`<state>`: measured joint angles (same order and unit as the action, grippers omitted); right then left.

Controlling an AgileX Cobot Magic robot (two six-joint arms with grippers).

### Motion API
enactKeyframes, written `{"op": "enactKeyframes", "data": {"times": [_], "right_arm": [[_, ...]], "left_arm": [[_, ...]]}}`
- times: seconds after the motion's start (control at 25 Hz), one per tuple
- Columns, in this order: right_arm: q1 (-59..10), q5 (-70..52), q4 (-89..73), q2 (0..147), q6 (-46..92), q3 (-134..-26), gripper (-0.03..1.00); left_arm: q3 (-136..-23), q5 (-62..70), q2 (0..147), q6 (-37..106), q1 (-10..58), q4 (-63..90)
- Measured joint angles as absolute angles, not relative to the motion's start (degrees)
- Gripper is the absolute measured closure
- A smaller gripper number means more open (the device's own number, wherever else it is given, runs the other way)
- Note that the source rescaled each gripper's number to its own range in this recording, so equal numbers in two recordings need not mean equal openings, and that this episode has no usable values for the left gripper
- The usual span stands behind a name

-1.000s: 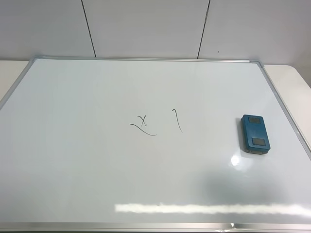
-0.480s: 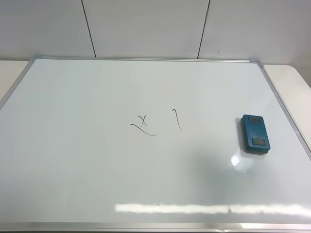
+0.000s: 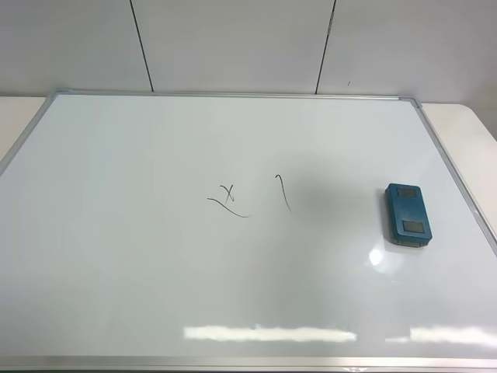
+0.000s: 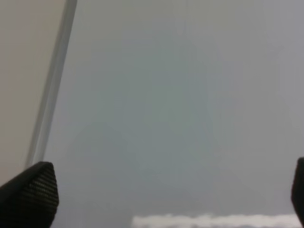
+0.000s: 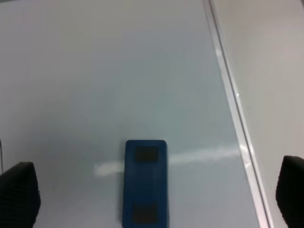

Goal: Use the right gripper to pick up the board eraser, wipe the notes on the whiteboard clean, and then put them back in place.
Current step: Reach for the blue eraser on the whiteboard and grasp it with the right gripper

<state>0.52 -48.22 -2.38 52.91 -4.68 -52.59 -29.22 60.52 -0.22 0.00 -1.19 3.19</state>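
Ok so the board (image 3: 155, 272) lies flat on the desk (image 3: 466, 132) and fills most of the high view, with the wall (image 3: 233, 47) behind it at 12 o'clock. The notes (image 3: 229, 200) are near the middle: a small x with a curved underline, plus a short hooked stroke (image 3: 283, 193) just at 3 o'clock of it. Nothing wiped, both marks are crisp.

The eraser (image 3: 408, 214) lies flat on the board out toward 4 o'clock, close to the silver frame (image 3: 458, 179) but not touching it, well apart from the notes. Long side runs roughly 12 to 6, with 2 grey patches on top.

Neither arm shows in the high view. The right pincer (image 5: 155, 192) is spread wide and has hold of nothing. Its wrist view shows the eraser (image 5: 146, 183) in the gap between the 2 fingers (image 5: 19, 194), neither one touching it, and the frame runs past on one side.

The left pincer (image 4: 164, 192) is also wide apart and empty, with just bare board and a strip of frame (image 4: 52, 85) in front of it. That view is pretty blurry tbh.
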Motion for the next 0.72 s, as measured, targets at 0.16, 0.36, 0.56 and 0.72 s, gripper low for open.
{"op": "enactKeyframes", "data": {"times": [0.16, 0.36, 0.56, 0.72], "right_arm": [[0.5, -48.1, -6.4, 63.0, -5.8, -54.7, -0.03], [0.5, -48.4, -9.2, 71.9, -6.9, -54.7, -0.03], [0.5, -48.4, -9.4, 76.9, -8.1, -54.7, -0.03], [-0.5, -49.4, -9.5, 80.9, -9.0, -54.7, -0.03]], "left_arm": [[-29.2, 60.5, -0.2, 0.0, -1.2, 3.2], [-29.2, 60.5, -0.2, 0.0, -1.2, 3.2], [-29.2, 60.5, -0.2, 0.0, -1.2, 3.2], [-29.2, 60.5, -0.2, 0.0, -1.2, 3.2]]}}
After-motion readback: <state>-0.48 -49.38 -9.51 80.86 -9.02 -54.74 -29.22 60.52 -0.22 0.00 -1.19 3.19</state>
